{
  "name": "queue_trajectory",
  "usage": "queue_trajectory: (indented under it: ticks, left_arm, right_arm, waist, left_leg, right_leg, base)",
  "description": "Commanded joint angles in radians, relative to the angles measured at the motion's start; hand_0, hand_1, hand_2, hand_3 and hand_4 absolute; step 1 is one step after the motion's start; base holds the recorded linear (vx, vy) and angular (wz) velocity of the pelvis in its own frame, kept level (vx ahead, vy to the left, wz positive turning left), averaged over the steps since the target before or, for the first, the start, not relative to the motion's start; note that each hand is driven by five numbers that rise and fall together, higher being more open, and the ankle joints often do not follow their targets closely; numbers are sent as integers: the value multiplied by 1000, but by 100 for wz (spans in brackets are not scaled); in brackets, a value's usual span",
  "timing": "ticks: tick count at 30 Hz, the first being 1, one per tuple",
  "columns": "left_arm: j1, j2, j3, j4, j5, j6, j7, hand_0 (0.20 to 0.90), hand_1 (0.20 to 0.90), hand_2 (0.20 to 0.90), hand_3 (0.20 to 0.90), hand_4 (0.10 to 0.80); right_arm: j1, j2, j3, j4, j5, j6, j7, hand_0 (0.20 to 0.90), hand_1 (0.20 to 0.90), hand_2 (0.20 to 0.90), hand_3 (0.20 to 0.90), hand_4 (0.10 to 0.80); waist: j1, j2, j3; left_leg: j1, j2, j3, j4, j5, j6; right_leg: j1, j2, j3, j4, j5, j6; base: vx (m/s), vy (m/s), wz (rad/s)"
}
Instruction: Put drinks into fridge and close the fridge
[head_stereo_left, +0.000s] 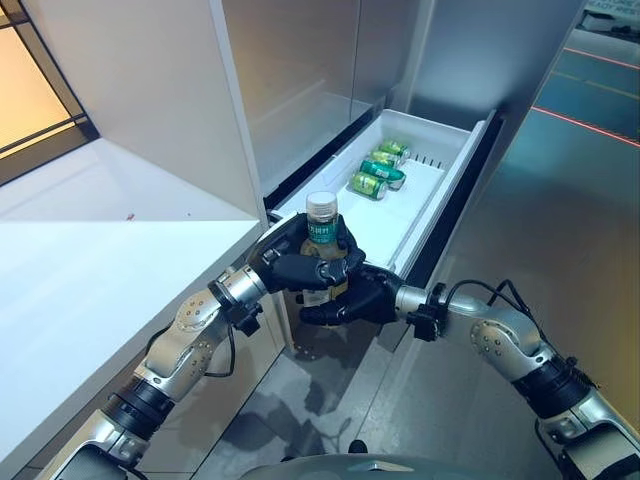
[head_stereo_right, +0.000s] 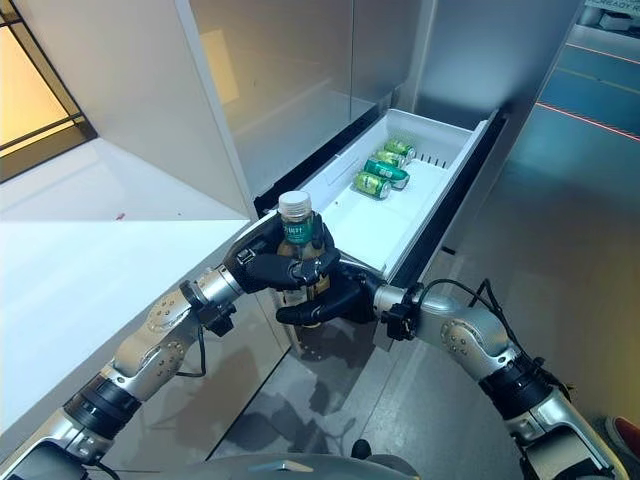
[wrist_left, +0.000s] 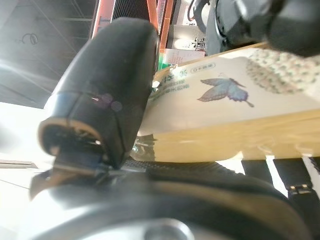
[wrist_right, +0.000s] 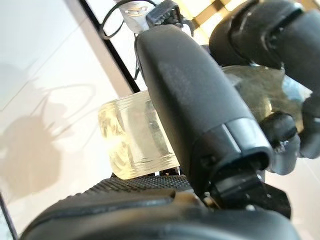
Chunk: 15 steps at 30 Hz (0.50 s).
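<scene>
A bottle (head_stereo_left: 321, 232) with a white cap, a green label and pale yellow drink stands upright between both hands, just in front of the near end of the open white fridge drawer (head_stereo_left: 440, 190). My left hand (head_stereo_left: 298, 262) is curled round its upper body. My right hand (head_stereo_left: 350, 298) is open at its lower part. The left wrist view shows the bottle's label (wrist_left: 225, 95) past the thumb (wrist_left: 107, 95). The right wrist view shows the bottle's base (wrist_right: 135, 145) behind the thumb (wrist_right: 195, 105). Green cans (head_stereo_left: 381, 170) lie on their sides at the drawer's far end.
A white counter (head_stereo_left: 90, 260) lies to the left, with a white cabinet panel (head_stereo_left: 150, 90) above it. The steel fridge front (head_stereo_left: 480, 60) rises behind the drawer. Grey floor (head_stereo_left: 560, 230) lies to the right and below.
</scene>
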Motion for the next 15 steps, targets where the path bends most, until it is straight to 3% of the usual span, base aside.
queue_trajectory:
  ticks: [1,2,4,5,10,15]
  left_arm:
    - [-282,-171,-52,-58,-70,-194,-29,300,300,300,200,100]
    - [-283,-173,-52,-59,-71,-192,-21,300,300,300,200,100]
    - [-281,-175,-53,-57,-72,-195,-16,300,300,300,200,100]
    - [-278,-179,-52,-54,-69,-197,-15,300,300,300,200,100]
    - [-271,-178,-50,-55,-36,-212,-6,300,300,300,200,100]
    - [-269,-155,-39,-60,-31,-226,-5,300,300,300,200,100]
  right_arm:
    - [-170,178,53,-109,115,-61,64,900,900,900,900,800]
    - [-170,186,57,-108,127,-58,50,900,900,900,900,800]
    - [-168,192,59,-108,159,-57,28,815,815,815,801,701]
    - [-162,205,62,-104,184,-47,10,300,300,300,200,100]
    - [-126,235,70,-85,245,3,-73,300,300,300,200,100]
    - [-110,230,63,-58,235,-29,-106,300,300,300,200,100]
  waist:
    - [-6,-16,-78]
    - [-5,-16,-78]
    - [-5,-15,-77]
    - [-4,-15,-78]
    - [-1,-13,-79]
    - [1,-12,-78]
  left_leg:
    - [-34,-50,-38,20,-76,46]
    - [-34,-49,-38,20,-76,46]
    - [-34,-49,-37,20,-75,46]
    - [-34,-48,-36,19,-75,46]
    - [-34,-48,-40,18,-74,47]
    - [-32,-47,-42,16,-73,46]
  right_leg:
    - [9,-5,-10,94,-117,63]
    - [10,-4,-12,95,-118,62]
    - [11,-4,-13,95,-120,62]
    - [11,-4,-15,96,-121,61]
    - [12,-4,-22,99,-125,60]
    - [13,-4,-27,99,-126,58]
  base:
    - [22,5,-4]
    - [0,0,0]
    - [0,0,0]
    - [0,0,0]
    - [0,0,0]
    - [0,0,0]
